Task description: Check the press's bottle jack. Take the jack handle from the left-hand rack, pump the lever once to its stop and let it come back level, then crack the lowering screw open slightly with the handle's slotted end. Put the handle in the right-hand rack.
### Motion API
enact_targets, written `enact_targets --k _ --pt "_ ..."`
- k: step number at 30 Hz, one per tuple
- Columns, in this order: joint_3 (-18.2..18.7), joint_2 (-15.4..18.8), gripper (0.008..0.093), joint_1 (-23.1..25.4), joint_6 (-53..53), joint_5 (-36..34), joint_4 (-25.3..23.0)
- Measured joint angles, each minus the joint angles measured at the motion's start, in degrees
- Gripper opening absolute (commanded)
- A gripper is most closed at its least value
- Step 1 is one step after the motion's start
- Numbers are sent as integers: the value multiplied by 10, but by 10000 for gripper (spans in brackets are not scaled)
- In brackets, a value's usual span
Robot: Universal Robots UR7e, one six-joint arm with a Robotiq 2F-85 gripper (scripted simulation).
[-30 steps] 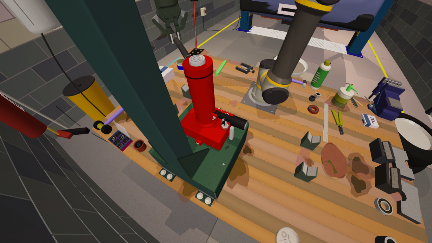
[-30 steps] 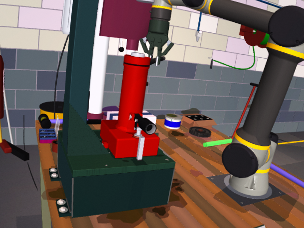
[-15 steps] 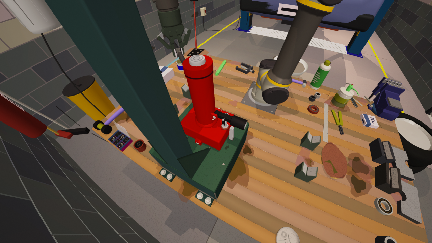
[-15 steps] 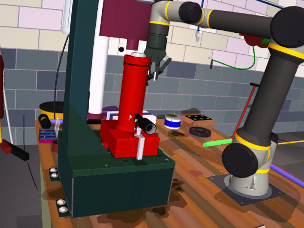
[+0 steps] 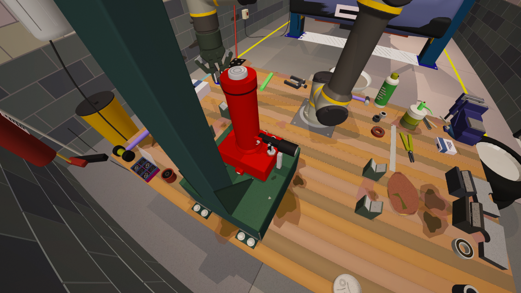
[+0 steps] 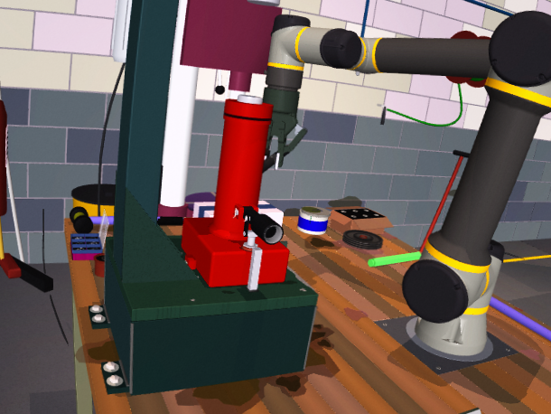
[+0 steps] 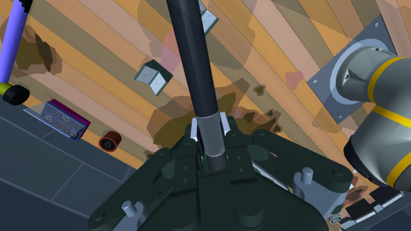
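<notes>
On the green press base stands the red bottle jack (image 5: 243, 120) (image 6: 239, 190), upright, with its black lever socket (image 5: 278, 144) (image 6: 263, 227) pointing out level toward the bench. Behind the jack's top my gripper (image 5: 218, 67) (image 6: 280, 151) (image 7: 209, 135) hangs, closed around the knurled end of the dark jack handle (image 7: 195, 71). From the wrist camera the handle runs away from me over the bench planks. The jack's column hides most of the handle from the side cameras. Two grey V-shaped rack blocks (image 7: 153, 77) lie on the bench below it.
The green press column (image 5: 145, 91) (image 6: 140, 135) rises right beside the jack and gripper. My own arm base (image 5: 320, 105) (image 6: 451, 307) (image 7: 373, 94) stands on the bench to the right. A purple-handled mallet (image 7: 11, 51), a parts box (image 7: 63, 120) and a red bushing (image 7: 109, 141) lie near the bench edge.
</notes>
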Motion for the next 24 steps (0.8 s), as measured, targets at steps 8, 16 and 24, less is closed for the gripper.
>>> enact_targets --k 8,16,24 --pt "25 3 80 0 0 0 -28" --pt "39 6 80 0 0 0 -44" --pt "44 7 80 0 0 0 -51"
